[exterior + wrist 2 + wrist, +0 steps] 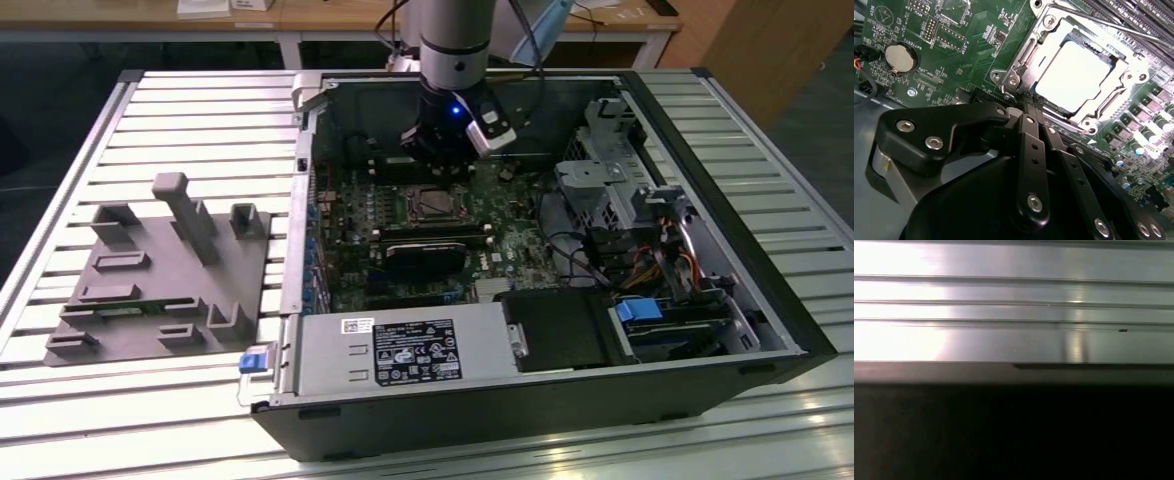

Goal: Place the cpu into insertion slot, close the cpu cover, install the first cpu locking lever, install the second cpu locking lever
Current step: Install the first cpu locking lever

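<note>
1. Gripper (1026,107) sits low inside the open computer case (747,300), fingers pressed together w/ nothing visible between them — clenched, empty as far as the second wrist view shows.
2. Chip (1074,75) lies flat in the socket (1021,57) just ahead of the gripper tips; pale metal top faces up and looks level.
3. Cover frame (1126,80) appears to lie down around the chip, w/ the chip top showing through its opening. Can't tell if it's fully seated.
4. One thin lever rod (1114,27) runs along the far side of the socket, beyond the chip from the gripper. Whether it's latched is unclear.
5. Judgement: step in hand is prob. lever work at the socket corner nearest the tips. To do it well: keep the tips on the rod or tab only, off the chip top and the green board (964,45).
6. Push slow and steady; a slip would prob. scrape the small parts beside the socket.
7. In the exterior view the gripper (441,150) hangs right behind the socket (430,203), so reach is short.
</note>
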{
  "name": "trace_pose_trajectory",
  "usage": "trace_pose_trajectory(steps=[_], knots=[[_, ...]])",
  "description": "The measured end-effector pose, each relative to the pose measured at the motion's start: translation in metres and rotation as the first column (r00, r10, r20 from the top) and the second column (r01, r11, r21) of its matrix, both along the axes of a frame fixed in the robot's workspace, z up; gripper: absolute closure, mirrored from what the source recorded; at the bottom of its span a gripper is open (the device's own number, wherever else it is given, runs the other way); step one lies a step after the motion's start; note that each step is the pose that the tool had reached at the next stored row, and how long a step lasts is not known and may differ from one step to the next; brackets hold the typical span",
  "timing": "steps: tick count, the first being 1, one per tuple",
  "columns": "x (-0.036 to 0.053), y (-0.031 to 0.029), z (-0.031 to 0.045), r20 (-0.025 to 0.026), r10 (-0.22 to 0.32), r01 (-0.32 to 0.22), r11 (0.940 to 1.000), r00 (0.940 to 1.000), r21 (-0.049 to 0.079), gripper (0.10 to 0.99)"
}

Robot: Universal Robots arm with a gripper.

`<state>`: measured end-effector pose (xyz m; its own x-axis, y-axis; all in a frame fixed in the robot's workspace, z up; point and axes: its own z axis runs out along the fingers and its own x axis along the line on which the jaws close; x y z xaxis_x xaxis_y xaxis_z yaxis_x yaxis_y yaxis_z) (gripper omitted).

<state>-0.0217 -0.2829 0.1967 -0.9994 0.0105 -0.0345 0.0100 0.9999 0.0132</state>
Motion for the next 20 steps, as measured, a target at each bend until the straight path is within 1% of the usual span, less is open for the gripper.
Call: trace_pose_trajectory(steps=[3,8,9,10,14,15,17,20], knots=[[0.0000,0.0009,-0.0021,-0.0003,0.000,0.000,1.0000,1.0000,-0.001,0.980],[-0.0002,0.0020,-0.0006,-0.0008,0.000,0.000,1.0000,1.0000,-0.001,0.980],[0.0002,0.0028,0.0000,0.0005,0.000,0.000,1.0000,1.0000,0.001,0.980],[0.0004,0.0030,0.0016,0.0015,0.000,0.000,1.0000,1.0000,0.002,0.980],[0.0002,0.0028,0.0125,0.0006,0.000,0.000,1.0000,1.0000,0.001,0.980],[0.0002,0.0028,0.0142,0.0007,0.000,0.000,1.0000,1.0000,0.001,0.980],[0.0002,0.0025,0.0146,0.0008,0.000,0.000,1.0000,1.0000,0.001,0.980],[0.0003,0.0004,0.0147,0.0007,0.000,0.000,1.0000,1.0000,0.003,0.980]])
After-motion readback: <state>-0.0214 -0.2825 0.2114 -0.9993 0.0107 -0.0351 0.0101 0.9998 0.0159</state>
